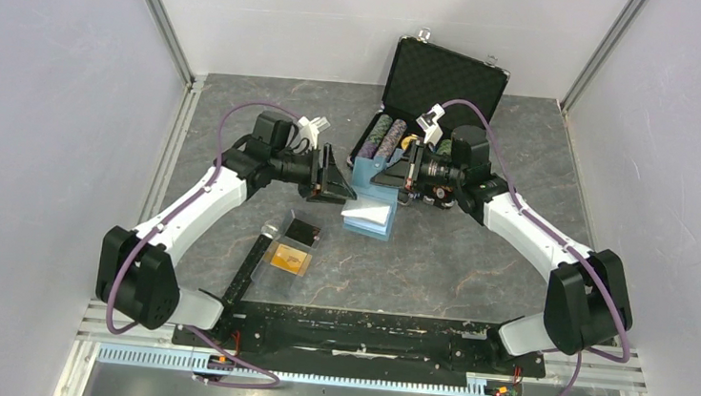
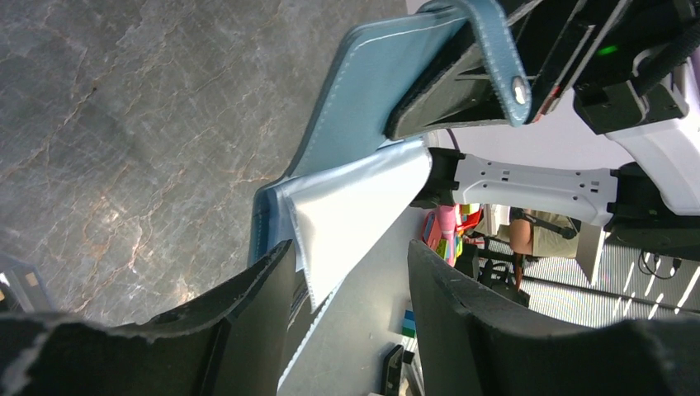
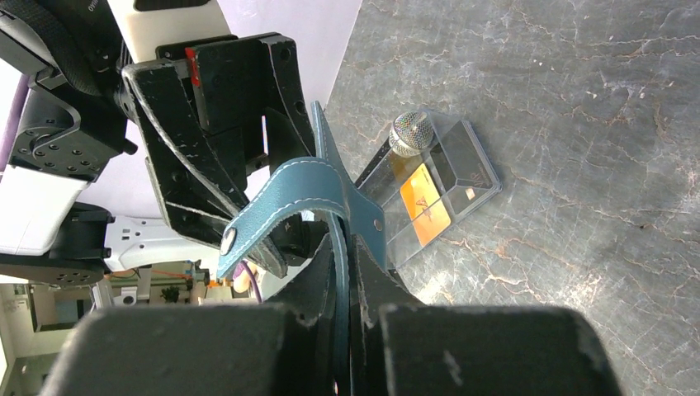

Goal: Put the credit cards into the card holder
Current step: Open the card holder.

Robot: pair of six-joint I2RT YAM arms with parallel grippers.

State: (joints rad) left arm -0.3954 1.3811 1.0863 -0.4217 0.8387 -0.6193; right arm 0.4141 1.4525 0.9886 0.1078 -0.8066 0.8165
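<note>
From above, the wallet (image 1: 372, 203) is held open above mid-table, while an orange card (image 1: 288, 259) and a black card (image 1: 304, 230) are lying nearer the arm bases. At the left wrist, the left gripper (image 2: 351, 289) is holding its fingers apart around the corner of the wallet's whitish plastic sleeves. At the right wrist, the right gripper (image 3: 342, 272) is pinching the wallet's flap.

Left arm (image 1: 193, 205): reaches forward and inward, forearm level. Left gripper (image 1: 333, 185) points right, jaws parted. Right arm (image 1: 526, 231): mirrored pose, elbow bent. Right gripper (image 1: 394, 176) points left, jaws pinched tight on the card holder (image 3: 297, 186) (the two grippers nearly tip to tip).
</note>
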